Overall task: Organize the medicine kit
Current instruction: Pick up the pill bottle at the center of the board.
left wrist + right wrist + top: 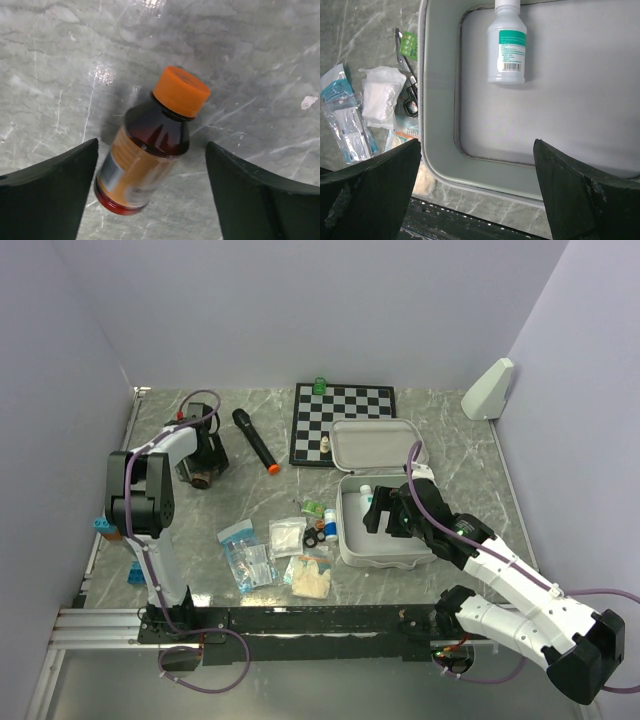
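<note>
Right-centre of tabletop [455, 455], kit [346, 525]: lid open toward the far edge, base toward the near edge; white bottle [506, 47] lying inside the base.
Chessboard [345, 412]: far edge, just beside the kit lid.
Right gripper [479, 192]: jaws wide, empty, over the kit base.
Left gripper [152, 197]: jaws wide, grasping nothing, either side of brown bottle [142, 162]; far left.
Wedge [490, 390]: white, far right corner.
Black rod [254, 440]: orange tip, left of chessboard.
Pouches [262, 555]: near edge, left of kit.
Cap [180, 91]: orange, on brown bottle.
</note>
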Motion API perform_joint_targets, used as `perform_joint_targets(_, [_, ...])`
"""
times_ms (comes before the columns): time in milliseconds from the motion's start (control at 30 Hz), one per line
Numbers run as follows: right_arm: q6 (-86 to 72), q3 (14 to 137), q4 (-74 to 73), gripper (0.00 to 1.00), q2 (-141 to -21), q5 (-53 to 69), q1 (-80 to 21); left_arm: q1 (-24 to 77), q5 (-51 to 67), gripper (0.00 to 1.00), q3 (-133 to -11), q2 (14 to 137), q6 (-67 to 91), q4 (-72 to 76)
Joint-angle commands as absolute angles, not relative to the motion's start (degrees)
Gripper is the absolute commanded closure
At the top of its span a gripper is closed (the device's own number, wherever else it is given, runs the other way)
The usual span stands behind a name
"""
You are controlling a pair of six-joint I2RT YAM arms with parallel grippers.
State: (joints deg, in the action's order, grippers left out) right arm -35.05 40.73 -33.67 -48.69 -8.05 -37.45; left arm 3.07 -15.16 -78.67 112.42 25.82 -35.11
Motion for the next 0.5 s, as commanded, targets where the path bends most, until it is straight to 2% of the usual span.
perform_joint_targets(0, [-35.1, 40.3, -32.1, 0.0, -48.1, -8.1, -37.1, 3.1, -12.0, 0.15, -77.5, 112.2, 25.0, -34.8])
perform_joint_targets(367, [-35.5, 40.5, -33.0, 0.0, -47.3, -7.8, -37.1, 3.1, -9.0, 0.56, -69.5, 105.4, 27.2, -29.8])
perform_joint_targets(467, [-35.5, 41.1, -33.7, 0.0, -47.0, -7.9, -37.1, 3.8, -8.6, 0.62, -68.0, 101.6, 27.5, -28.9])
